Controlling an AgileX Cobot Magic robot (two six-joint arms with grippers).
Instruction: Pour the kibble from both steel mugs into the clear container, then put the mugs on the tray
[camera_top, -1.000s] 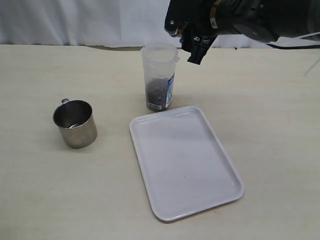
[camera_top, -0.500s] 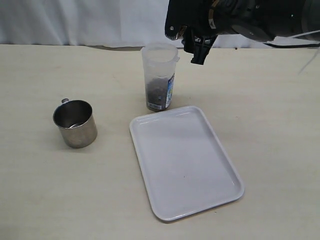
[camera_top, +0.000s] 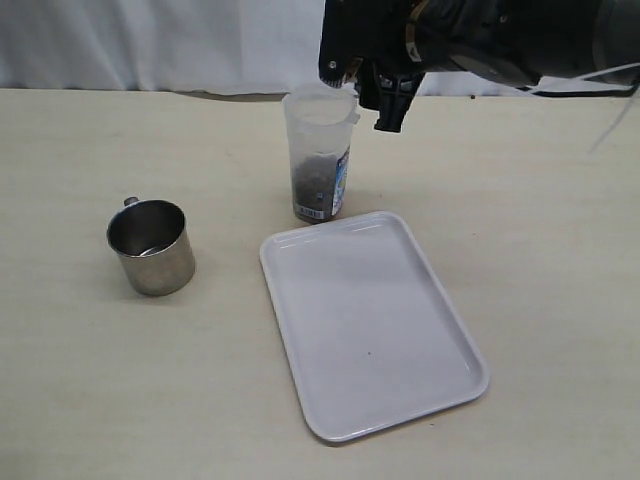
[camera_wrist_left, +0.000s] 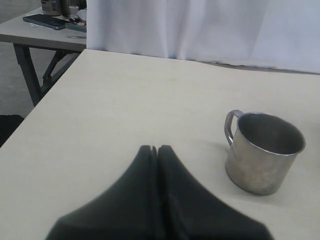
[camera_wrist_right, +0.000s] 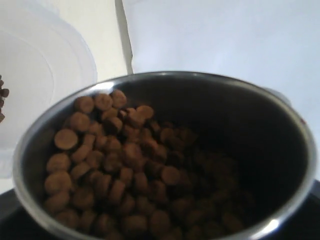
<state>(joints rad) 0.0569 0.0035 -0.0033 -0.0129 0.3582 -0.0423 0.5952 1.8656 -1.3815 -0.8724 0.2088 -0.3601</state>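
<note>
Near clear container (camera_top: 319, 135), right fingers (camera_top: 391, 102) clasp steel mug (camera_wrist_right: 240, 130) of round kibble (camera_wrist_right: 115, 165), left fingers (camera_wrist_left: 142, 200) closed

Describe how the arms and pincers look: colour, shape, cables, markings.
Right arm: bulky, rounded, glossy black housing, with what looks like a thin yellowish band near the wrist. A pale cable runs beside it. Right pincer: black and blocky. Left pincer: two matte black fingers tapering to narrow tips. No readable markings. The left arm itself is not in view.
</note>
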